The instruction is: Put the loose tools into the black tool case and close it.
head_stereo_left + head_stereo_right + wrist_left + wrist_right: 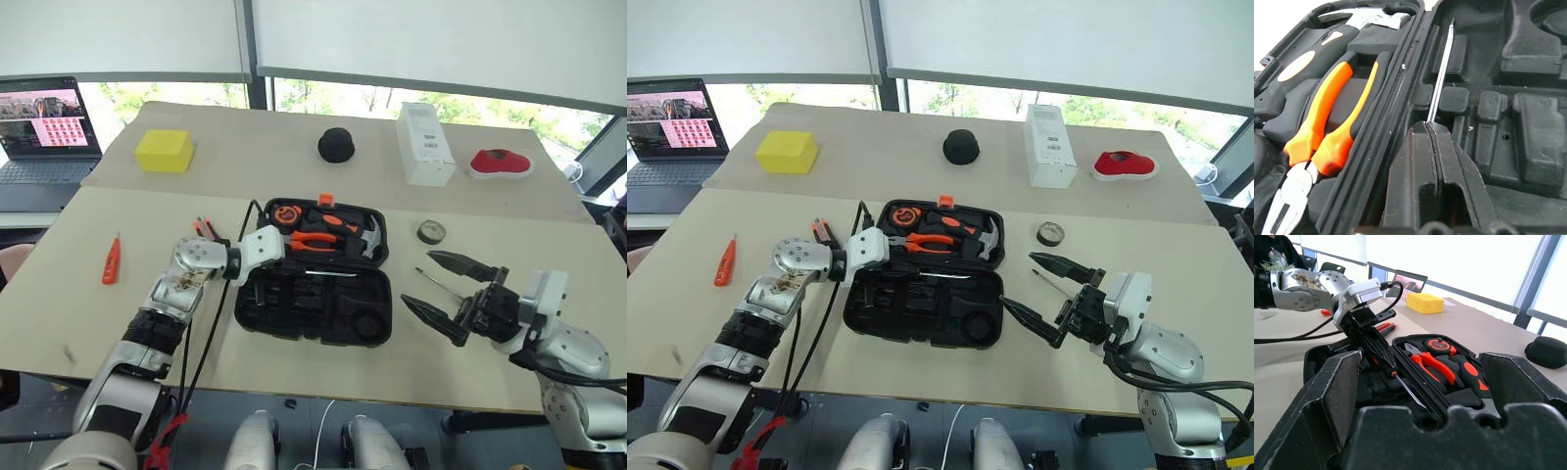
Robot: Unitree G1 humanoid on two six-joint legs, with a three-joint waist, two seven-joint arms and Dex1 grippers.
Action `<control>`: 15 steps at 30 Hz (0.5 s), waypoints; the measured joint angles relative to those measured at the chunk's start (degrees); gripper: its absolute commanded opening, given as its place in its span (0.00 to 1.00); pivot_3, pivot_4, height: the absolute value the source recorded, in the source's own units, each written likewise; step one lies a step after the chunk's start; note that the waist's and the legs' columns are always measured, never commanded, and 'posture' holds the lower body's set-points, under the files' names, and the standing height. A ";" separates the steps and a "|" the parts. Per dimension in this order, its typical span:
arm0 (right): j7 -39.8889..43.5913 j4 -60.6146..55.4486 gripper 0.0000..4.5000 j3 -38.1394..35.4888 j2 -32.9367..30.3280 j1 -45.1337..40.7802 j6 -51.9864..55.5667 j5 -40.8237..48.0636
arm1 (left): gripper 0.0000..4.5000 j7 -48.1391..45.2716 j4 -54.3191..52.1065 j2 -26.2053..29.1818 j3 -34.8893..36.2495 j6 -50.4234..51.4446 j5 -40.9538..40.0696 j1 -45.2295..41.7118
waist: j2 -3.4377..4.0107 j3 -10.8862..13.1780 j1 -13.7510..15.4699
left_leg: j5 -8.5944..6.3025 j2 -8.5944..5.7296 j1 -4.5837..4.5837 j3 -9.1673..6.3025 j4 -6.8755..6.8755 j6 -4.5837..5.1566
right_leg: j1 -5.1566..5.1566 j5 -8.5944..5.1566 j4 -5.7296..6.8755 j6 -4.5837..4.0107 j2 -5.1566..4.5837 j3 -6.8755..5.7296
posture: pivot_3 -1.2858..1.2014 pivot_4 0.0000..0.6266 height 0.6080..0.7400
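Observation:
The black tool case point(384, 311) lies open in the middle of the table. My left gripper point(1389, 361) is shut over its near half, tips at the handle end of a screwdriver's shaft point(1442, 63) lying in the case; whether they pinch it I cannot tell. My right gripper point(416, 278) stands open right of the case, over a thin screwdriver shaft point(436, 284) on the table. A dark tape roll point(431, 232) sits behind it. A small orange tester screwdriver point(111, 261) lies far left. Orange-and-black handles point(203, 227) lie beside my left wrist.
Orange-handled pliers point(313, 238) and a hammer point(370, 235) sit in the case's far half. At the back stand a yellow block point(164, 150), a black dome point(336, 144), a white box point(424, 144) and a red-and-white item point(500, 162). A laptop point(44, 127) is far left.

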 measured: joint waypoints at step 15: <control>-1.30 -2.23 1.00 -6.09 -1.42 9.51 0.99 0.29 | 0.64 -5.39 -11.69 3.52 12.00 3.91 -15.03 8.25 | 0.11 -0.04 -0.52 | -0.02 0.10 0.02 -0.13 -0.07 0.00 | -0.07 0.01 0.03 -0.03 0.01 0.04 | 0.52 0.24 1.00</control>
